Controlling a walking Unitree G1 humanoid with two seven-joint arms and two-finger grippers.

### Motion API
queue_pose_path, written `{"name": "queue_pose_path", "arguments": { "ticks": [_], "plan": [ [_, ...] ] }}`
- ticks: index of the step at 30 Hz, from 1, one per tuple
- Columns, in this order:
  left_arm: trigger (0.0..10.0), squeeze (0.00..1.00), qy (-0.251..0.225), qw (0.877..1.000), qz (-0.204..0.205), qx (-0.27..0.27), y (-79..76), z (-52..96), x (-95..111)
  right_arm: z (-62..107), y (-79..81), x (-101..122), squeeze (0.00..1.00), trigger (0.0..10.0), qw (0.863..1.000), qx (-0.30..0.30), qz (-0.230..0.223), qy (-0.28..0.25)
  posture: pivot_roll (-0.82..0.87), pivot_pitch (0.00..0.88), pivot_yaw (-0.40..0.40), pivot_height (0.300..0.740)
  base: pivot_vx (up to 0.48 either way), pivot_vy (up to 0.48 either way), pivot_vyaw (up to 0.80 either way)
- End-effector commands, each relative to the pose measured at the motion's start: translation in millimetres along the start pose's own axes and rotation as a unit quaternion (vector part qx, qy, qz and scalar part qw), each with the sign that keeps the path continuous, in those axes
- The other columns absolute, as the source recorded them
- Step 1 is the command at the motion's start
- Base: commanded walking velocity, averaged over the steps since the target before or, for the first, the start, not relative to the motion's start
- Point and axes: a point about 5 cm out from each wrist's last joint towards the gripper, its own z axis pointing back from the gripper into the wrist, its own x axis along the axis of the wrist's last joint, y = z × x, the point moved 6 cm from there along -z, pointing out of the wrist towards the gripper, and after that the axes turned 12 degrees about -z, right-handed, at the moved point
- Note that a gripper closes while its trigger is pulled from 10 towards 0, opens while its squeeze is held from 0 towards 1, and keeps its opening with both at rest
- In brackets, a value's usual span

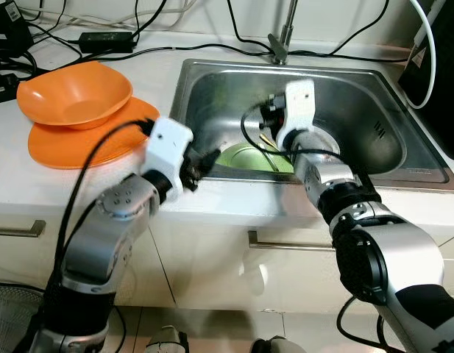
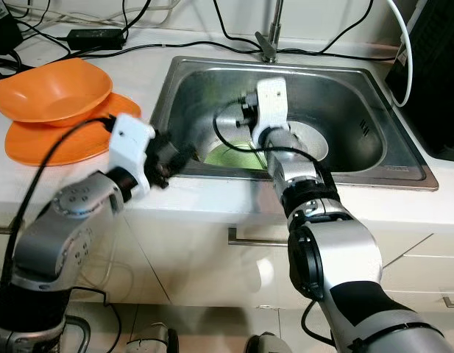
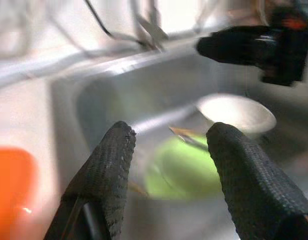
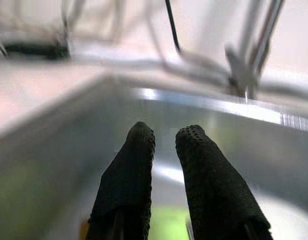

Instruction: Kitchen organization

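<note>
A green plate [image 1: 249, 157] lies in the steel sink [image 1: 359, 81] with a thin utensil [image 3: 186, 138] across it. Beside it, further right, sits a white bowl [image 1: 324, 141]. My left gripper [image 1: 202, 163] hovers at the sink's front left rim, open and empty, pointing at the green plate [image 3: 181, 172]. My right gripper [image 1: 262, 126] is held above the sink. Its fingers [image 4: 139, 150] are nearly together, with nothing between them. An orange bowl [image 1: 76, 94] rests on an orange plate [image 1: 72, 147] on the counter to the left.
The faucet [image 1: 283, 37] rises behind the sink. Cables and a black power adapter [image 1: 105, 40] lie along the back of the white counter. A black appliance [image 1: 441, 66] stands at the right. Drawer handles [image 1: 285, 244] run below the counter front.
</note>
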Motion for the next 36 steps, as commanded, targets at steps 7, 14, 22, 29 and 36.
{"name": "queue_pose_path", "arguments": {
  "ticks": [7,14,22,29,36],
  "plan": [
    [10.0,0.00,-0.015,0.981,0.016,0.193,83.9,0.0,15,7.3,12.8,-3,0.00,10.0,0.998,0.047,-0.031,-0.039,0.11,0.072,-0.041,0.718,0.000,0.000,0.00],
    [10.0,0.00,0.026,0.961,-0.003,0.274,137.3,14.6,-3,30.3,20.9,-72,0.00,10.0,0.994,0.070,-0.071,0.035,0.10,0.068,-0.029,0.718,0.000,0.000,0.00],
    [10.0,0.00,0.063,0.922,-0.005,0.381,203.8,51.5,-15,49.0,40.8,-108,0.00,10.0,0.989,0.097,-0.093,0.064,0.10,0.072,-0.018,0.718,0.000,0.000,0.00],
    [10.0,1.00,0.064,0.896,0.057,0.436,228.4,71.0,-23,50.2,49.8,-105,0.00,10.0,0.988,0.112,-0.090,0.057,0.11,0.074,-0.020,0.718,0.000,0.000,0.00],
    [10.0,1.00,0.063,0.895,0.056,0.438,232.2,78.3,-21,45.6,36.2,-89,0.00,10.0,0.991,0.094,-0.085,0.032,0.10,0.075,-0.026,0.718,0.000,0.000,0.00]
  ]
}}
